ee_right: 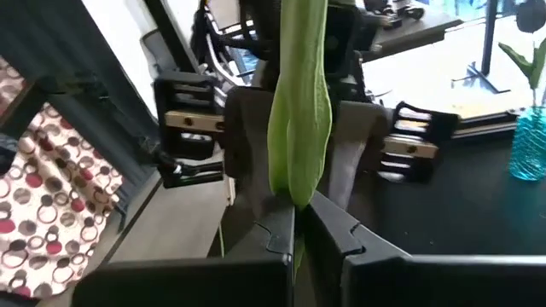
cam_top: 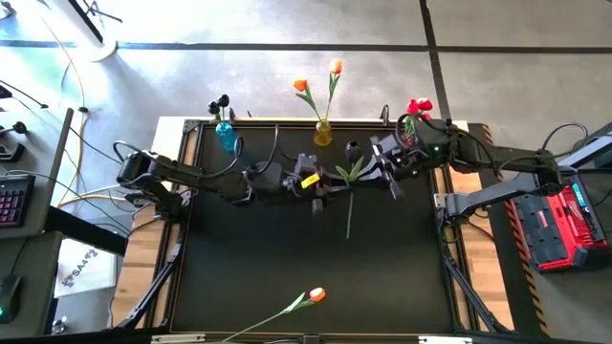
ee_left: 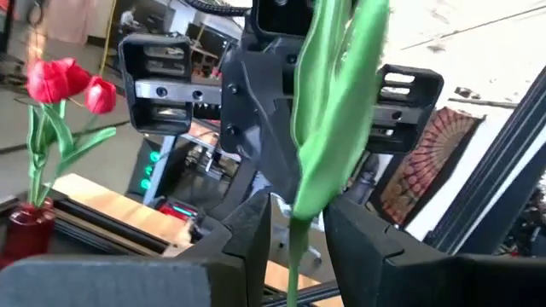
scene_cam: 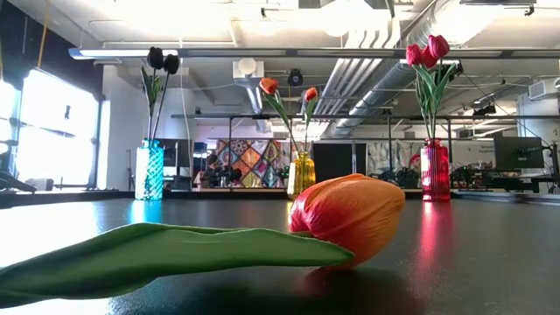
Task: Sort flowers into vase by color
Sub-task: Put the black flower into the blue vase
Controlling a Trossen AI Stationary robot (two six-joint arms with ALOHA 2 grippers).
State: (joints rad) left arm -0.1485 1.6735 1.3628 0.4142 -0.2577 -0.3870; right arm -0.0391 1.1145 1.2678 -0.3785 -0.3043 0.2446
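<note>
A black-headed tulip (cam_top: 352, 148) is held between both arms over the table's far middle, and its stem (cam_top: 348, 215) points toward the near edge. My right gripper (cam_top: 371, 170) (ee_right: 294, 226) is shut on it. My left gripper (cam_top: 335, 186) (ee_left: 297, 234) is open, with one finger on each side of the stem (ee_left: 294, 247) and not touching it. An orange tulip (cam_top: 316, 296) (scene_cam: 350, 214) lies on its side on the table by the near edge. A blue vase (cam_top: 225, 136), a yellow vase (cam_top: 323, 132) and a red vase (cam_top: 411, 122) stand along the far edge. My right gripper pinches the black tulip between its two fingers where the folded green leaf meets the stem (ee_right: 294, 200). It comes in from the table's right, with the fingers across the stem. The leaf stands out beyond the fingertips, and the stem's free end runs toward the near edge.
The blue vase (scene_cam: 149, 171) holds black tulips, the yellow vase (scene_cam: 302, 173) orange ones and the red vase (scene_cam: 435, 171) red ones. The two arms meet close together near the far middle. A dark table frame rail (cam_top: 191, 124) runs behind the vases.
</note>
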